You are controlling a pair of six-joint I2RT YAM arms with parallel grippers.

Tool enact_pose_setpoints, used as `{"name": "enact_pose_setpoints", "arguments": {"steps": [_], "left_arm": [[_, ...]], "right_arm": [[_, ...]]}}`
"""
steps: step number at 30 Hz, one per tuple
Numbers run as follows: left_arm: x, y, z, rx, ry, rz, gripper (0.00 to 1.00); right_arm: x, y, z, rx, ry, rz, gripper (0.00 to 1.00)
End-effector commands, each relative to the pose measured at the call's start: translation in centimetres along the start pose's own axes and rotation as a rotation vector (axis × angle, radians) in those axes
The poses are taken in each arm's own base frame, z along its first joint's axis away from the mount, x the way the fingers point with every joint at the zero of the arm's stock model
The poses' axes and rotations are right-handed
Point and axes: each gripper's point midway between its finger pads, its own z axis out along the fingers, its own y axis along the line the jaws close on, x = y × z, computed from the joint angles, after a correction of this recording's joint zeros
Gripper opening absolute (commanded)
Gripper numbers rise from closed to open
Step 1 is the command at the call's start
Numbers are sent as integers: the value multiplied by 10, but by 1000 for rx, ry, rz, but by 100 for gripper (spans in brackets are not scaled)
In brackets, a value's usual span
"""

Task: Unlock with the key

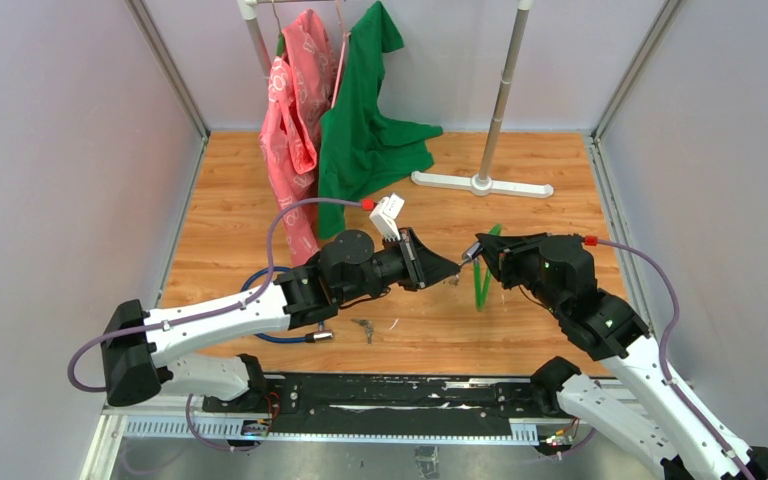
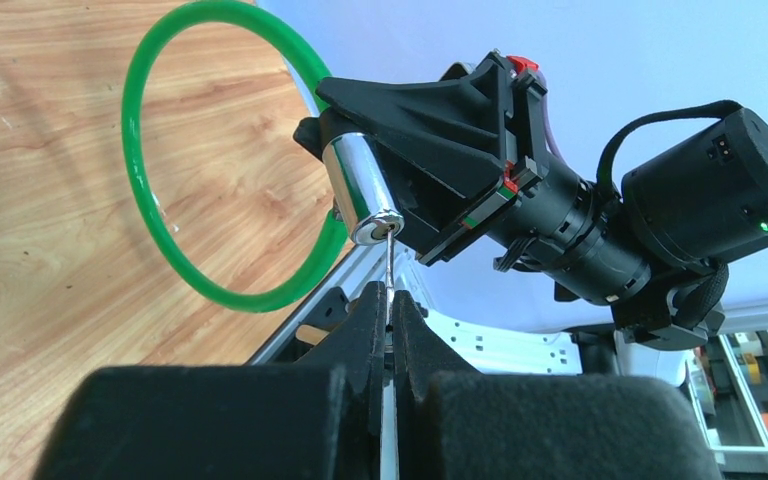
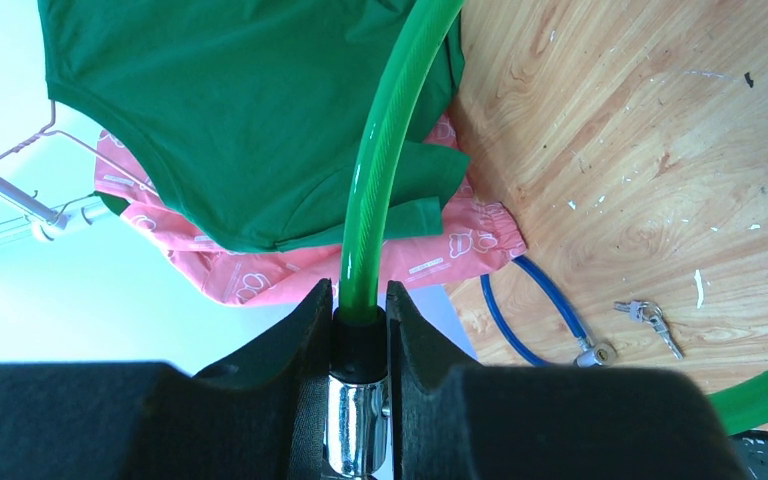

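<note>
Left gripper [image 2: 390, 305], key [image 2: 390, 262] at lock [image 2: 355, 185] face

Two cable locks [image 3: 370, 190], two garments [image 1: 360, 130], one rack [image 1: 501, 100], two arms [image 1: 220, 315]

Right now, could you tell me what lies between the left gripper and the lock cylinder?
Only the key blade, its tip at the lock cylinder; the left wrist view shows it.

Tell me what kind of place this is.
Probably a lab robot test cell: pale panel walls box in a wooden table, with a clothes rack and green cable lock as props.
</note>
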Motion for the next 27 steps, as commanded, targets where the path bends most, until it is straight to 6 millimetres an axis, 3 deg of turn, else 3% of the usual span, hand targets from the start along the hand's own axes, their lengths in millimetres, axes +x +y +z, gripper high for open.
{"name": "enact_pose_setpoints", "arguments": {"steps": [1,27], "left_arm": [[-10,1,-4,-3,-39,1,0],[-13,4,-9,-31,-46,22,0]], "right_arm": [[9,12,-5,-51,44,18,0],[12,13,-2,-47,53,-2,0]]}}
